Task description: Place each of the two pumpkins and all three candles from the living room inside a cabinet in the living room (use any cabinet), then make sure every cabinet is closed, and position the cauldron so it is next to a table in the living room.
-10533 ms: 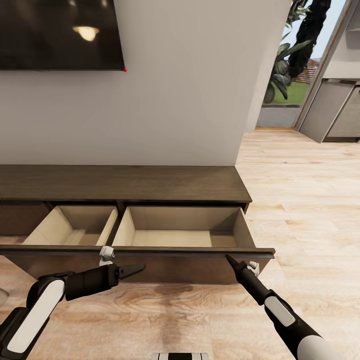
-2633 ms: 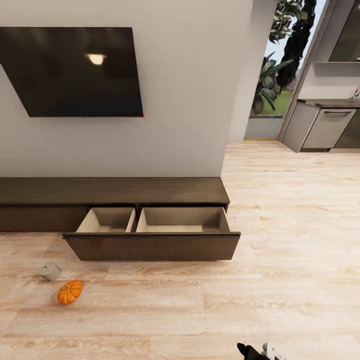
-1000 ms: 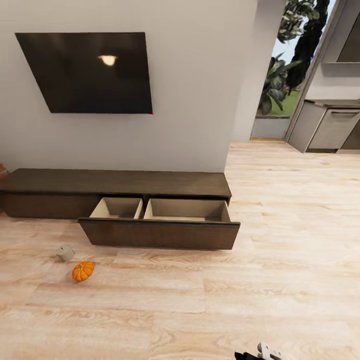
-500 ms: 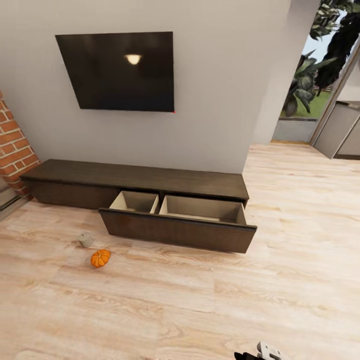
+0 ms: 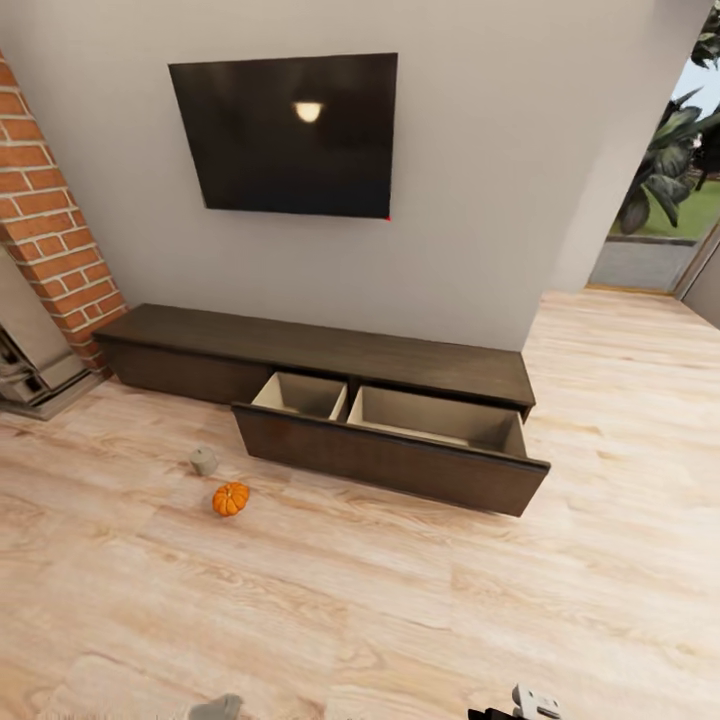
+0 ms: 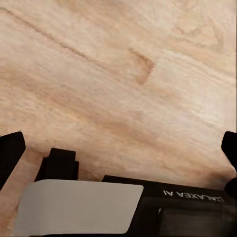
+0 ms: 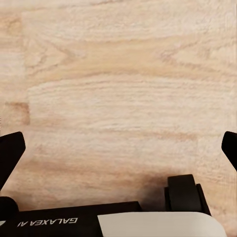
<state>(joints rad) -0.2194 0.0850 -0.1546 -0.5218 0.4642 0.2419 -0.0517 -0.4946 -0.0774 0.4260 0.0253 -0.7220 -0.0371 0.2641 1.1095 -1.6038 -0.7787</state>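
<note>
The cabinet [image 5: 330, 370] has its drawer [image 5: 400, 440] pulled out and empty; one pumpkin [image 5: 230, 498] and one candle [image 5: 203, 460] lie on the floor just before it, nothing stowed. Both grippers' fingers [image 6: 10, 153] [image 7: 11, 155] are spread, holding nothing.

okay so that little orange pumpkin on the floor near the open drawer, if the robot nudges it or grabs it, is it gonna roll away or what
The pumpkin looks round and ribbed, lying free on smooth wood floor, so a sideways nudge would probably roll it. It seems small and likely light and stiff, so a grip across its ribs should hold. The candle stands close by; a stray push might knock it.
</note>
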